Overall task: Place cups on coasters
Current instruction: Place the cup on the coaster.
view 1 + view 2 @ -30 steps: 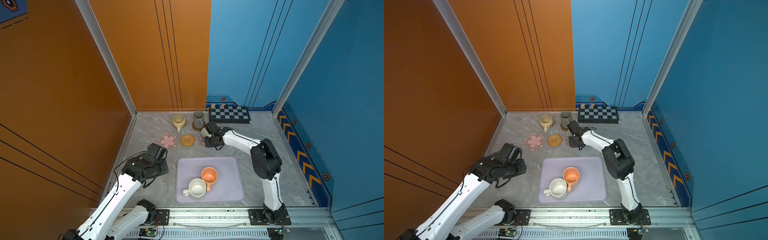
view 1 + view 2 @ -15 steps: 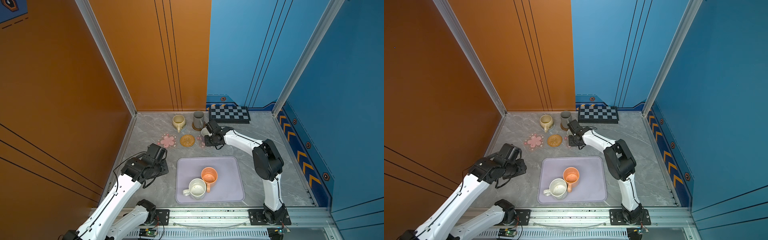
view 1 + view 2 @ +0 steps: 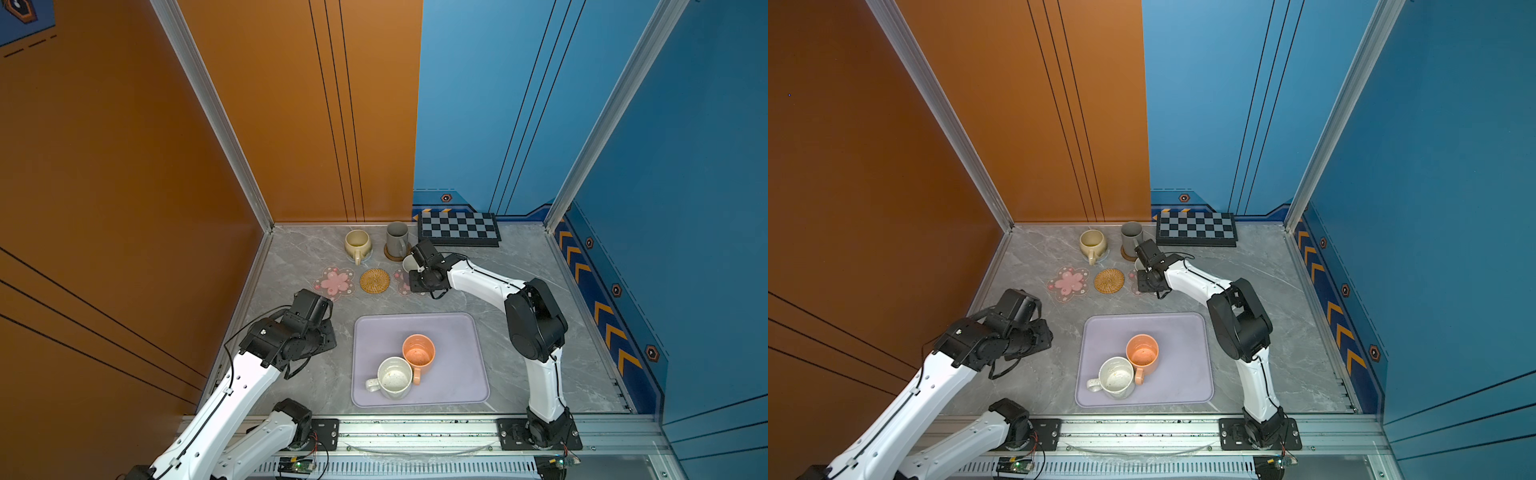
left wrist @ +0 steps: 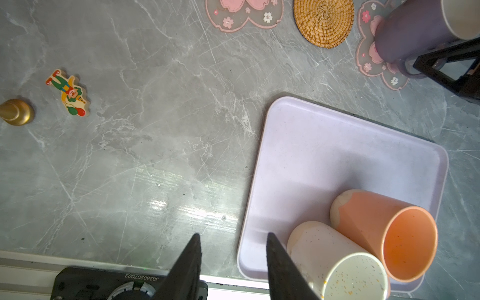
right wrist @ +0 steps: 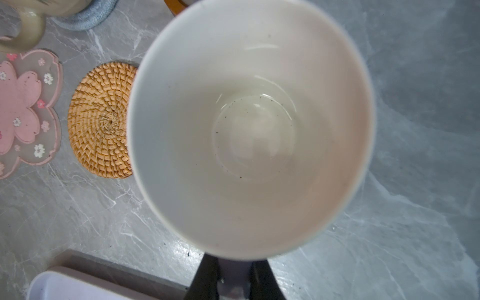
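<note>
Lavender mug with white inside [image 4: 407, 36] clamped at its handle by the right gripper [image 5: 235, 275], upright at the pink flower-shaped coaster nearer the right arm [image 4: 363, 55].

Nearest the rail: left gripper [image 4: 233, 235], fingers spread with nothing between them, above the grey marble tabletop [image 4: 155, 155] just beside the lavender rectangular tray [image 3: 457, 332]. On that tray, upright and touching each other: white speckled ceramic mug [image 3: 394, 378] and orange ceramic mug [image 3: 418, 353]. Farther back, a row of coasters: second pink flower-shaped coaster [image 3: 333, 282], uncovered; round tan woven rattan coaster [image 3: 375, 280], uncovered; then the one beneath the lavender mug's base, contact impossible to tell. Behind these: rounded beige mug [image 3: 357, 243] on a grey spiral round coaster [image 5: 85, 18], tall grey mug [image 3: 397, 239] on a brown disc coaster [image 3: 390, 257]. Farthest, against the blue wall: black-and-grey checkered board [image 3: 457, 228].
</note>
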`<state>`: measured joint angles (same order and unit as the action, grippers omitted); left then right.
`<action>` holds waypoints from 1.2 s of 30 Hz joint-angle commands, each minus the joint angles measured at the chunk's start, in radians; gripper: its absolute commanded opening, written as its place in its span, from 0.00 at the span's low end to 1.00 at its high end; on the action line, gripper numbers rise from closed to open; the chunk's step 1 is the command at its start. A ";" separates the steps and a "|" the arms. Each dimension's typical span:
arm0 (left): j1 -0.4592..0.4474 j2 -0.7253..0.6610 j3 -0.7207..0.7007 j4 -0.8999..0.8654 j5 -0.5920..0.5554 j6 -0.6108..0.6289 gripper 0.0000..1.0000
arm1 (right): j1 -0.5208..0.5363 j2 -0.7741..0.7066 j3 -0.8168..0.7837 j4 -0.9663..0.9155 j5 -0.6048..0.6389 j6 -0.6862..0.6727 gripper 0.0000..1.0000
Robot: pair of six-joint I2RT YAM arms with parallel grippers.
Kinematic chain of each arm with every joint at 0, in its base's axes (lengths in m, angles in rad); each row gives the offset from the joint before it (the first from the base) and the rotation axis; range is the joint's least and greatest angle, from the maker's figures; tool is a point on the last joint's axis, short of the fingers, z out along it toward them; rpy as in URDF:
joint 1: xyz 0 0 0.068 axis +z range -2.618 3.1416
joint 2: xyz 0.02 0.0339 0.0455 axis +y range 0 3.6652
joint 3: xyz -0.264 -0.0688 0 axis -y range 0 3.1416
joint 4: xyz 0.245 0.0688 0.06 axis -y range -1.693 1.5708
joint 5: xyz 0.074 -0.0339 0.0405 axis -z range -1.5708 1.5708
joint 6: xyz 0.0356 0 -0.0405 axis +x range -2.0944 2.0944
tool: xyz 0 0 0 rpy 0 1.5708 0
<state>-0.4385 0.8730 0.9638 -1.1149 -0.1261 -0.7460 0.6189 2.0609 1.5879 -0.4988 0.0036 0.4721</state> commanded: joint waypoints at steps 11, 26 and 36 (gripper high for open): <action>-0.012 -0.024 -0.025 -0.008 0.015 -0.004 0.43 | 0.001 -0.099 -0.016 0.008 -0.034 -0.035 0.38; -0.180 0.001 -0.016 -0.007 0.006 0.011 0.45 | -0.013 -0.358 -0.129 0.006 -0.002 -0.052 0.43; -0.355 0.029 -0.010 -0.008 -0.047 -0.015 0.45 | -0.022 -0.613 -0.367 -0.026 0.067 -0.009 0.44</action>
<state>-0.7666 0.8955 0.9493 -1.1149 -0.1341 -0.7498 0.6006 1.5017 1.2671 -0.4885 0.0265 0.4347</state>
